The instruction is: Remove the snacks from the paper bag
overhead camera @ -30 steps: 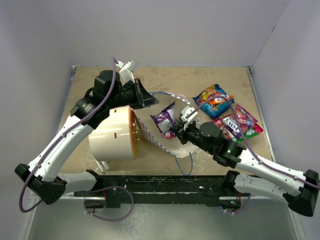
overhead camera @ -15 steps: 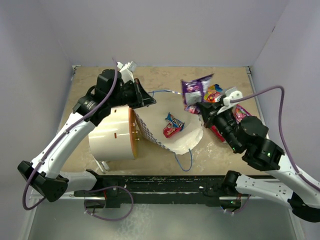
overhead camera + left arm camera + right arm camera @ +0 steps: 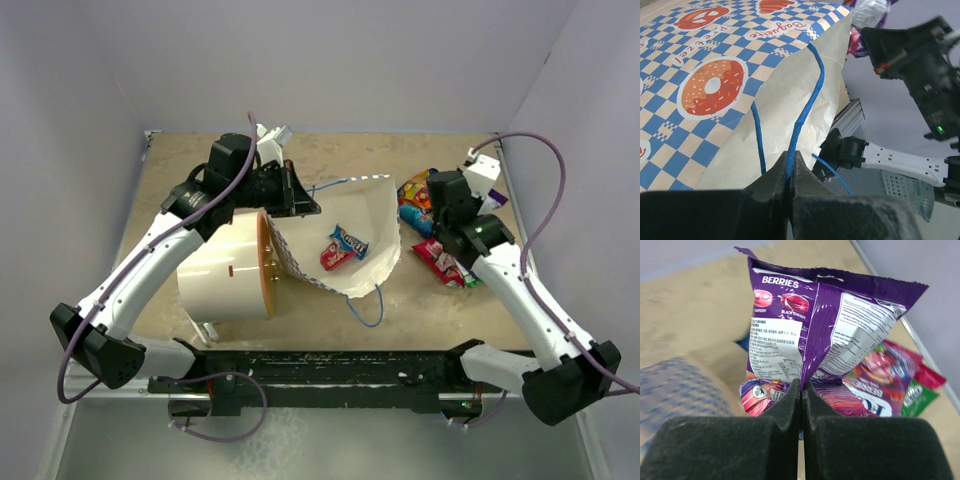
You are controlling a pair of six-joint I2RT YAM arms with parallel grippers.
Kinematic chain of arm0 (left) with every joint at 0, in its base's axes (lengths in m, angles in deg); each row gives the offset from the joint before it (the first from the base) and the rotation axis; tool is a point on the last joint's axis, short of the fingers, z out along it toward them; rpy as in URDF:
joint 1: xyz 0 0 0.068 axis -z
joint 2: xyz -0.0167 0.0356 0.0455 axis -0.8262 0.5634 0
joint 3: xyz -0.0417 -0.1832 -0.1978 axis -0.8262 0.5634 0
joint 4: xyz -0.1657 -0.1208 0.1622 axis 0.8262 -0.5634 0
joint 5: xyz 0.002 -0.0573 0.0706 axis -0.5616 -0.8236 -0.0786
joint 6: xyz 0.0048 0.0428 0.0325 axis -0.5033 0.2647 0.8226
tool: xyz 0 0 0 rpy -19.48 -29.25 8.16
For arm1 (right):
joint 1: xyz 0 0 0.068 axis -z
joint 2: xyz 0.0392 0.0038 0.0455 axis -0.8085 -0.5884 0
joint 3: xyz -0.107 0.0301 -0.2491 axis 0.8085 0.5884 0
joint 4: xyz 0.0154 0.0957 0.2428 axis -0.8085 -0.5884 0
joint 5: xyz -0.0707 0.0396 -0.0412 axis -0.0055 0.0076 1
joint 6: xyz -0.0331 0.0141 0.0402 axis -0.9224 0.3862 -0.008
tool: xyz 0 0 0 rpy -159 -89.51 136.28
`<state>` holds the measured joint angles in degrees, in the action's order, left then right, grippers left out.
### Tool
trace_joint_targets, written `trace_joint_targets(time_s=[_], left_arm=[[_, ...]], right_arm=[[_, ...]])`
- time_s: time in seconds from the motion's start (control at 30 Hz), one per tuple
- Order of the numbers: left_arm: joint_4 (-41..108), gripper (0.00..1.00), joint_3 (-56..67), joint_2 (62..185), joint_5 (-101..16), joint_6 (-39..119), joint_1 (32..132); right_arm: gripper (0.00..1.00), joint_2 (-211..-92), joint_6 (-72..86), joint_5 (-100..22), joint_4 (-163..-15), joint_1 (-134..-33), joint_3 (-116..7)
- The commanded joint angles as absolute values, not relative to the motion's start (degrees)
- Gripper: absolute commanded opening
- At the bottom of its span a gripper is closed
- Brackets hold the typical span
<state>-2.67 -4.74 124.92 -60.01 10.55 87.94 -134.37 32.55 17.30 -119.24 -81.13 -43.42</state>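
right gripper (image 3: pixel 801 385) is pinching the purple packet (image 3: pixel 825 325) over the pile (image 3: pixel 880 390), left gripper (image 3: pixel 790 161) is pinching the bag's (image 3: pixel 700 75) cord (image 3: pixel 812 90), so next up I'd say drop it there, then grab one of the two packets lying in the bag.

One paper bag (image 3: pixel 375 215), one cylinder (image 3: pixel 220 275), one purple packet (image 3: pixel 825 330), several other packets (image 3: pixel 445 265)

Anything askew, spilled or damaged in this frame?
Nothing damaged or spilled. The paper bag lies tipped over, its mouth held up by the left jaws pinching a blue cord handle; a red and a blue snack sit inside. The white cylinder beside it lies on its side too.
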Motion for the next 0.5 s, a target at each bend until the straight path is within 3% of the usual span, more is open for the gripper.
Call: trace_joint_targets(time_s=[0.0, 0.23, 0.47], left_arm=[[-2.2, 0.0, -9.1, 125.8, -63.6, 15.3, 87.4], [1.2, 0.0, -9.2, 125.6, -66.9, 15.7, 87.3], [0.4, 0.0, -10.0, 125.4, -66.8, 16.3, 87.3]], right_arm=[[0.0, -134.2, 44.7, 8.7, -126.7, -71.4, -45.8], [0.0, -136.2, 42.4, -1.2, -127.2, -57.6, -43.1], [0.0, -140.0, 38.5, -5.3, -126.2, -52.5, -42.3]])
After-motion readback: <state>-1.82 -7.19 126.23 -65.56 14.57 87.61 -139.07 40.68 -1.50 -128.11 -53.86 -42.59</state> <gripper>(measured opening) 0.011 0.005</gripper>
